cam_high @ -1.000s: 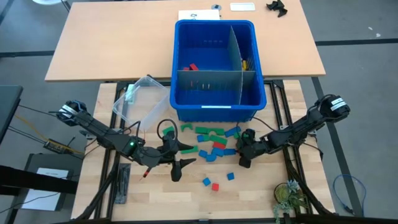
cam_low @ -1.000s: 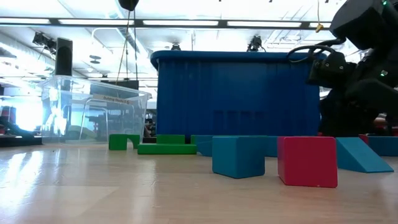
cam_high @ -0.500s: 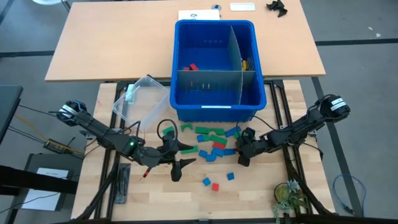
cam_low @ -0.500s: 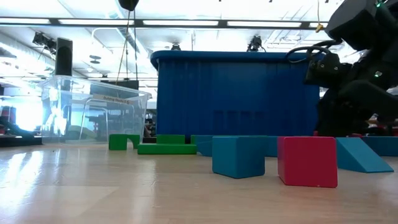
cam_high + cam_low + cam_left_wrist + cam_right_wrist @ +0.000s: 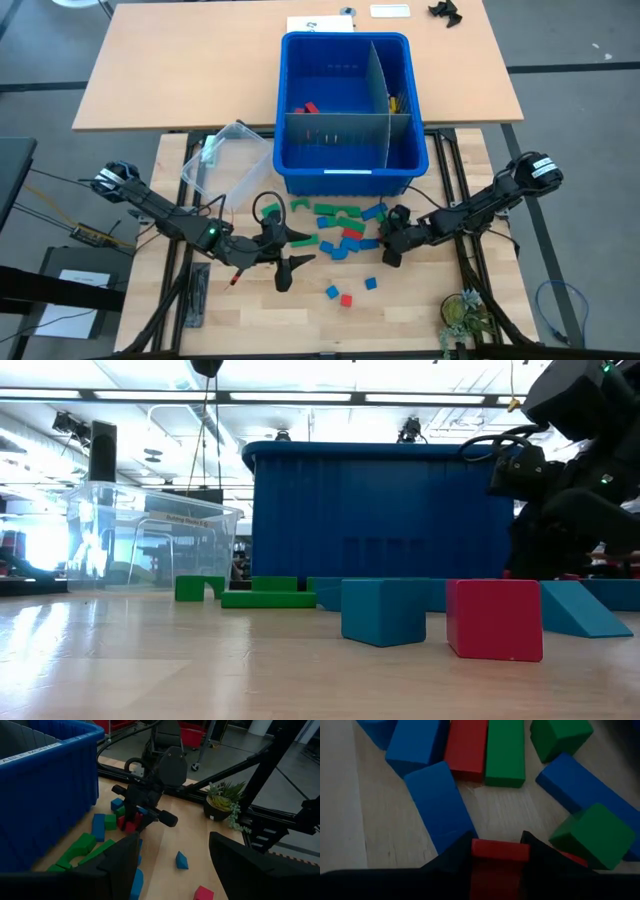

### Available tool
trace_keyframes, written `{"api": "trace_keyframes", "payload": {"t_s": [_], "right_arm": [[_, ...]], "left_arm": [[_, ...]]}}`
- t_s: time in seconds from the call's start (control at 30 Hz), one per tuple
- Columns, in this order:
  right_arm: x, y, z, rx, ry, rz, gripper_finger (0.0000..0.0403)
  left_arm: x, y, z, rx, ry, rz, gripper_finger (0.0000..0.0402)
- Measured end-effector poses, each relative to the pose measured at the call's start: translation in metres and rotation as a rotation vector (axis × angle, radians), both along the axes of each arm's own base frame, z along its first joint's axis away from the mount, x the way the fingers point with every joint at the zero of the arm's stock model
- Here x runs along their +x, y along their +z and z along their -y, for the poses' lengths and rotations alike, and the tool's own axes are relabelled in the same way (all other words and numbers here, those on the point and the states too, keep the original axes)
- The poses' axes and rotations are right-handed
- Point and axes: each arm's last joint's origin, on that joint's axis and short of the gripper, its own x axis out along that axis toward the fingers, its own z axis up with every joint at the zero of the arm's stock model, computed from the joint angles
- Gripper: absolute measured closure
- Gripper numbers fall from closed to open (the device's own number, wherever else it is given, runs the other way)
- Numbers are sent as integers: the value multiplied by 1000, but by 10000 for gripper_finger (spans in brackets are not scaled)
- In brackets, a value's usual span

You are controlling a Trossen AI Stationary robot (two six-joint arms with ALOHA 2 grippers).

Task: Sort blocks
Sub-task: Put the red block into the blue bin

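Green, blue and red blocks (image 5: 340, 225) lie in a loose heap on the wooden table in front of the blue bin (image 5: 347, 168). Two blue blocks and a red one (image 5: 346, 300) lie apart nearer the front edge. My right gripper (image 5: 388, 252) sits low at the heap's right end, shut on a red block (image 5: 500, 851). My left gripper (image 5: 292, 256) hangs open above the table to the left of the heap, with nothing between its fingers. My right gripper pinches the red block's two opposite sides (image 5: 476, 849) between its two fingers. The fingers slant down from the table's right side. The block's far face stands just past the fingertips. I cannot tell whether it is clear of the table.
A clear plastic tub (image 5: 225, 155) lies tilted at the bin's left. The bin's compartments hold a few red and yellow pieces (image 5: 308, 107). A small plant (image 5: 462, 315) stands at the front right corner. Bare wood lies along the front edge.
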Motion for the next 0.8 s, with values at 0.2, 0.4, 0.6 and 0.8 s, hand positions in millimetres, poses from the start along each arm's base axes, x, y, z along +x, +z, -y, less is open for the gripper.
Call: {"api": "trace_keyframes", "payload": {"t_s": [0.2, 0.4, 0.6, 0.8], "right_arm": [[0, 0, 0, -14, -6, 3, 273], [0, 0, -1, -14, -1, 4, 273], [1, 1, 1, -37, -21, 20, 273], [1, 1, 2, -39, -22, 21, 273]], "left_arm": [[0, 0, 0, 0, 0, 0, 154], [0, 0, 0, 0, 0, 0, 154], [0, 0, 0, 0, 0, 0, 154], [0, 0, 0, 0, 0, 0, 154]]}}
